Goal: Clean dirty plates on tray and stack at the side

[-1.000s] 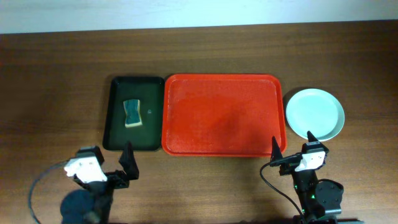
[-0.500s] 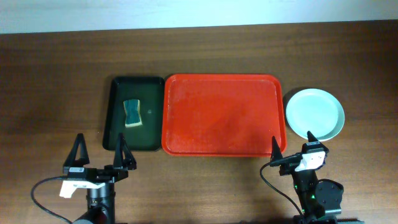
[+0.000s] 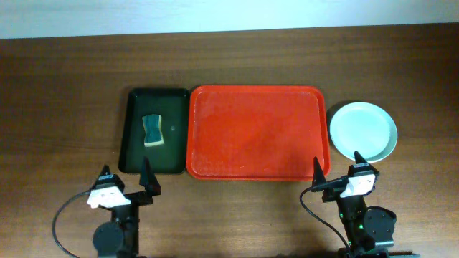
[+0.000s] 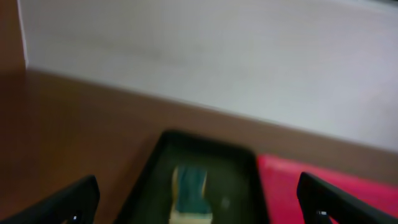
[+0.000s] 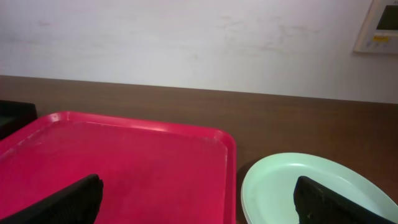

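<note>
Mint-green, the plate (image 3: 362,131) rests on the wooden surface (image 3: 64,86) just right of the red tray (image 3: 254,132); only 1 plate face shows, and I cannot tell whether others lie beneath. Just left of the red tray, a dark green tray (image 3: 154,140) holds a sponge (image 3: 153,130), blurred in the left wrist view. Only the right wrist view shows a wall panel (image 5: 382,25). The left gripper (image 3: 127,178) and right gripper (image 3: 337,165) are spread wide, holding nothing.

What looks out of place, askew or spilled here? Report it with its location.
Nothing stands out. The red tray lies square beside the dark green tray, the sponge rests inside the latter, and the mint green plate sits flat on the table, right of the red tray.
</note>
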{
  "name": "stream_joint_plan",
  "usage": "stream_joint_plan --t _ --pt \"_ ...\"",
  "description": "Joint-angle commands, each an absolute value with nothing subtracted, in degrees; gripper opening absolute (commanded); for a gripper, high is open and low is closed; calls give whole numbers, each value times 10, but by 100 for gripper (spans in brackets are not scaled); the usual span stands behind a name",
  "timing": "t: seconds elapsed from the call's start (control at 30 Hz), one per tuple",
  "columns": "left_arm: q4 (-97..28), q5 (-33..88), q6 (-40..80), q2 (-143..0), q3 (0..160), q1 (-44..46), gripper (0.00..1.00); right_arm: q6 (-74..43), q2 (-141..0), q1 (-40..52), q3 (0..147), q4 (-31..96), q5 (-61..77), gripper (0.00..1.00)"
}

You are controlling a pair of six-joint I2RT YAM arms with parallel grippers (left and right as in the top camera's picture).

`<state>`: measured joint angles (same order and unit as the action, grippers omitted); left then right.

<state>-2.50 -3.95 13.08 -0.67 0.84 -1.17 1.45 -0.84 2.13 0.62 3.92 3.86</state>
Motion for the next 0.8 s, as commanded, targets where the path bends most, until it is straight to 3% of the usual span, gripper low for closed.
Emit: stream_joint_plan --t 0.0,0.3,0.77 --pt "-43 -56 82 -3 5 -14 99 8 -5 18 3 43 32 98" --pt "-48 6 -21 -3 5 -14 99 8 -5 18 3 43 32 99" --pt "-47 2 -22 -3 5 10 99 8 -5 18 3 43 32 99"
